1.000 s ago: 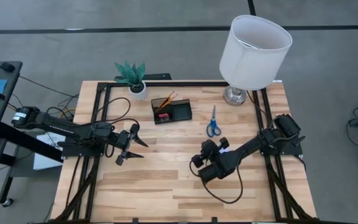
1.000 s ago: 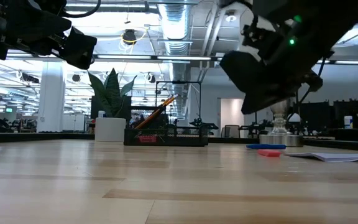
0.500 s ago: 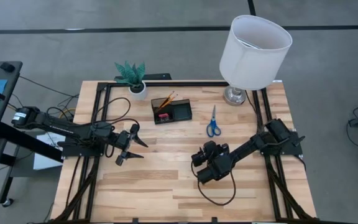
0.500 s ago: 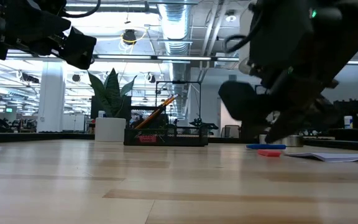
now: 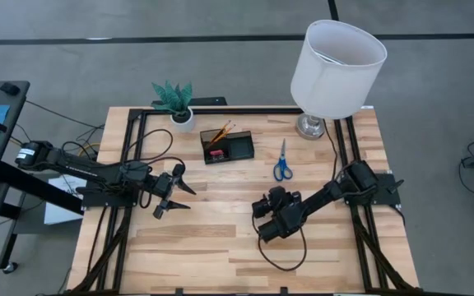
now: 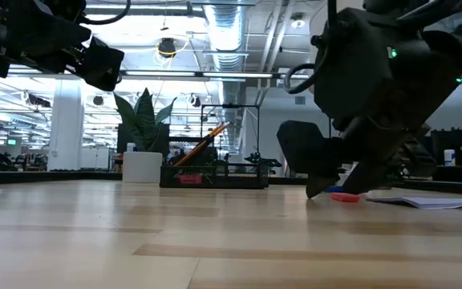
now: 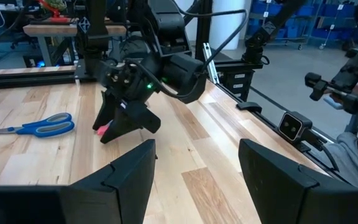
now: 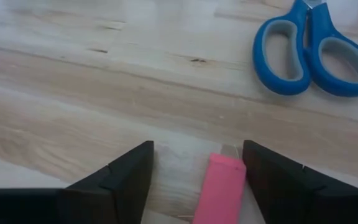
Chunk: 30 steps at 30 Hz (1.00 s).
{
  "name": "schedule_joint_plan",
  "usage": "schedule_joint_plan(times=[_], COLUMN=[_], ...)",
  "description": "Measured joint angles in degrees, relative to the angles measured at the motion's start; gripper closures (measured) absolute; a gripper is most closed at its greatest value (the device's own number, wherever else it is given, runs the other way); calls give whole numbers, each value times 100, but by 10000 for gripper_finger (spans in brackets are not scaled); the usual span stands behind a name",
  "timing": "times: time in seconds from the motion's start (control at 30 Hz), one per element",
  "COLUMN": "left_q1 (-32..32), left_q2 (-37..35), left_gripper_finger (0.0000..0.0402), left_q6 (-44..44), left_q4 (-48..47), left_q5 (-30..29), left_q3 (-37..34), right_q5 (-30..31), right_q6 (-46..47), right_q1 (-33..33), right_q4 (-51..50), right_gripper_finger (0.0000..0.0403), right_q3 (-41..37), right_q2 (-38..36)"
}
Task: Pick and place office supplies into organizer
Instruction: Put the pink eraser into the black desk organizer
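Between right pincer [image 8: 192,171] fingers | pink eraser [image 8: 218,190]: slim, rectangular, flat on table | pincer spread, ungripped

The left gripper [image 7: 194,180] showed its two dark fingers [image 7: 123,177] spread apart over the wooden table [image 7: 185,140]. Beyond them the right gripper [image 7: 120,124] reached down to the tabletop — a pink eraser [image 7: 101,129] between its fingertips — near the blue-handled scissors [image 7: 39,126], which lay flat.
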Motion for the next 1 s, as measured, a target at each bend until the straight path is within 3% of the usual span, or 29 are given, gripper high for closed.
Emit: schedule_joint_plan(times=[1.0], left_q1=[0], left_q2=[0], left_gripper_finger=[178], left_q6=[-102], left_q4=[12], left_q5=[-24], left_q3=[0], right_q5=[-379], right_q6=[505], right_q1=[607], right_q4=[-46], right_gripper_finger=[178], right_q3=[153], right_q2=[90])
